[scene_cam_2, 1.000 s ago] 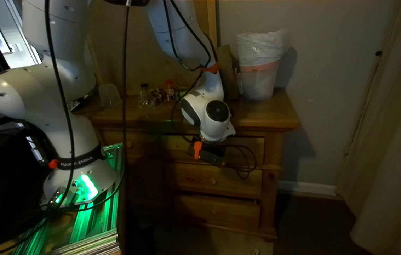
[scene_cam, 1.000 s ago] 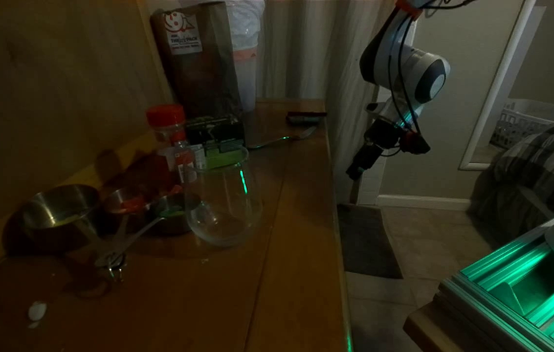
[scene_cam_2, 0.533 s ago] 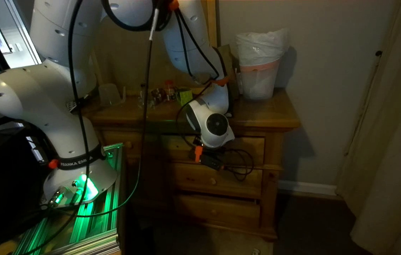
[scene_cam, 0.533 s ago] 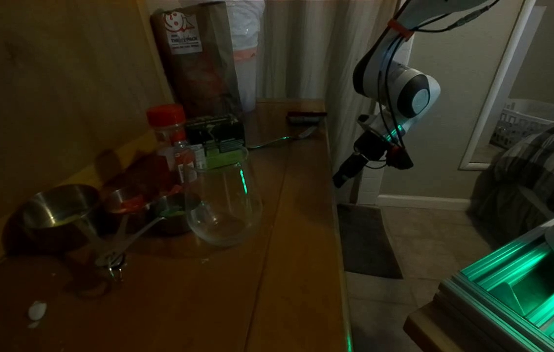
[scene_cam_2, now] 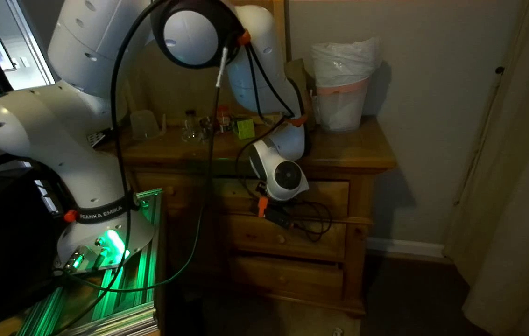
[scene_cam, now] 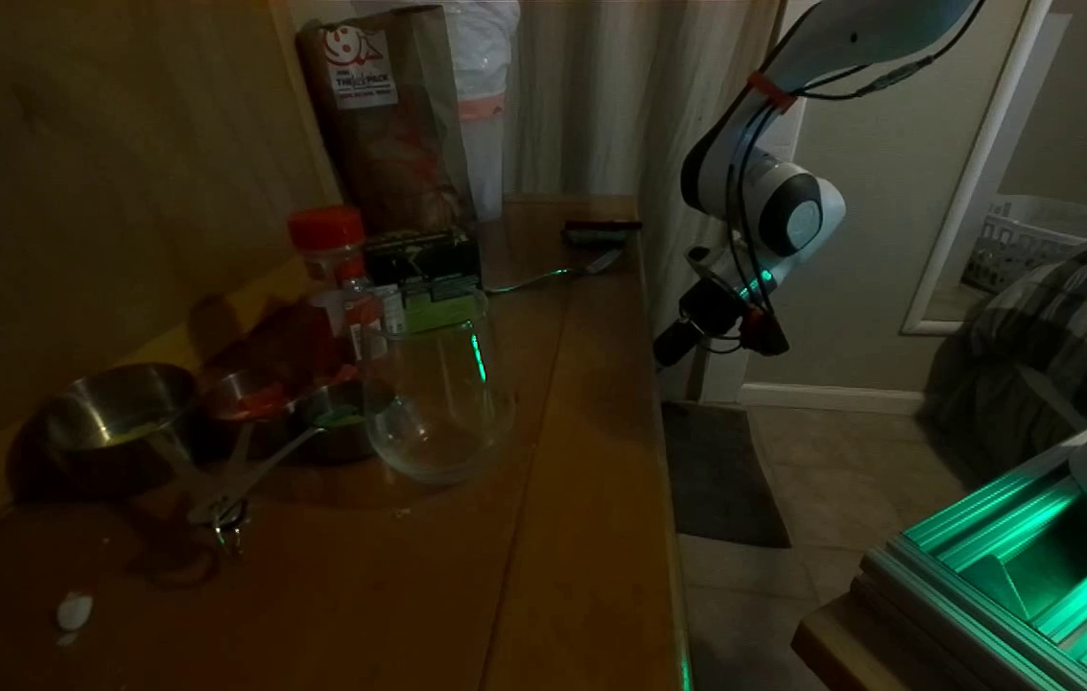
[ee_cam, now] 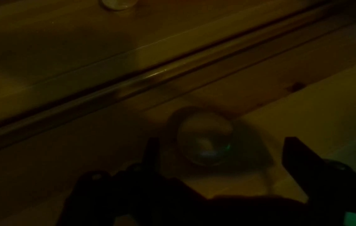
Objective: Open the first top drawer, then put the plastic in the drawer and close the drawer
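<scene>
The gripper (ee_cam: 220,144) is held just beside the counter's (scene_cam: 591,499) front edge, its fingers spread wide; the round knob (ee_cam: 205,138) of the top drawer (scene_cam_2: 332,192) is framed between them, with gaps seen on both sides. The drawer is set below that edge, toward the end edge where a lined bin (scene_cam_2: 342,109) is stood, and appears closed. On top, a fork (scene_cam: 557,274) is laid near the front edge.

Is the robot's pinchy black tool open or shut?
Open: in the wrist view, the tool has fingers wide apart, a round brown knob showing between.
</scene>
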{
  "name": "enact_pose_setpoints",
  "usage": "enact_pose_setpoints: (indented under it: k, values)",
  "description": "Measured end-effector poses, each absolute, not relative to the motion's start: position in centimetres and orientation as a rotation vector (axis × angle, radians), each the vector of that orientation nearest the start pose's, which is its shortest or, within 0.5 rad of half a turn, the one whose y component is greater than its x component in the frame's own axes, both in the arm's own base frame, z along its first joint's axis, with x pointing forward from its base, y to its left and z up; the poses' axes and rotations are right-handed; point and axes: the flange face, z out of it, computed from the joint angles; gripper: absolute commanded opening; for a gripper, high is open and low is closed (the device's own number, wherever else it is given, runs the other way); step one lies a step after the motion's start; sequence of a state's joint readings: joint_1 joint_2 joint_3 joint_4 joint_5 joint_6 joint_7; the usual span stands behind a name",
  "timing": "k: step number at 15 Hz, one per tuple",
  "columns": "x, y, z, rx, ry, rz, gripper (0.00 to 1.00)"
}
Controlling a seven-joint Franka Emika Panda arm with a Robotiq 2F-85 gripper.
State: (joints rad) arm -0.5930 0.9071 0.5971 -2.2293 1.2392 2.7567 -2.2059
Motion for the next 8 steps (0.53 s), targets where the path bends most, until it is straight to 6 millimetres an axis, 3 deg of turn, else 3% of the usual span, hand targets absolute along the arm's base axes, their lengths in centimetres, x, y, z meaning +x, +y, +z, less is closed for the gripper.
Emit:
enact_pose_setpoints:
  k: [2, 3, 5, 8]
  values:
    - [45.0, 3.6, 0.0, -2.191, -0.911, -0.553, 0.97]
    - [45.2, 3.7, -0.2, -2.188, -0.905, -0.557, 0.72]
    - [45.6, 3.9, -0.4, -2.183, -0.896, -0.568, 0.7]
    - [45.9, 4.0, -0.8, -2.178, -0.893, -0.579, 0.46]
